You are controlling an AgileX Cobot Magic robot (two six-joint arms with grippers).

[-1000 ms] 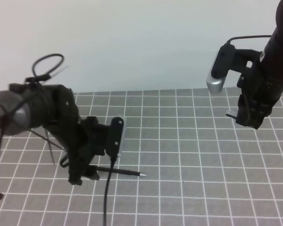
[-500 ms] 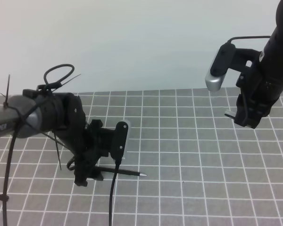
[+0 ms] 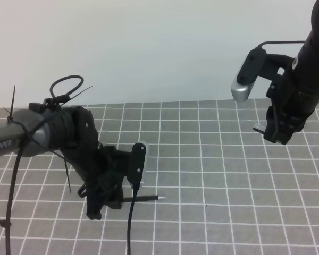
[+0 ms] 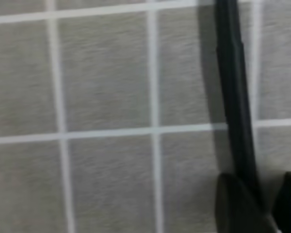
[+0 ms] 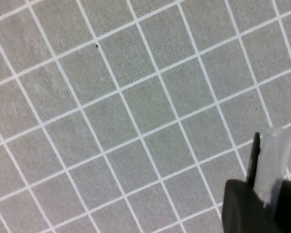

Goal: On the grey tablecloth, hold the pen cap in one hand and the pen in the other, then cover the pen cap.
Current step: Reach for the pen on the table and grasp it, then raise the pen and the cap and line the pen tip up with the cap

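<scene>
1. Left pincer [image 3: 103,204] down at the grey tablecloth with its grid of thin white lines [image 3: 212,175]. Compared with a second ago the arm sits lower and further right, and its fingers [image 4: 237,206], spread wide then, have drawn in around the thin black stick pen [image 3: 144,197].
2. In the wrist view, both dark fingers flank the barrel at the lower edge; contact on both sides cannot be told.
3. Reading: the grab on the pen is under way, not confirmed. Lift should wait for a firm hold.
4. Pen lies flat on the cloth, silvery tip pointing right, free of the pincer; rear end runs between the fingers.
5. Right pincer [image 5: 262,206] hangs high at right, well apart, pinching the short translucent grey pen cap [image 5: 272,162], which pokes out beyond the fingertips.
</scene>
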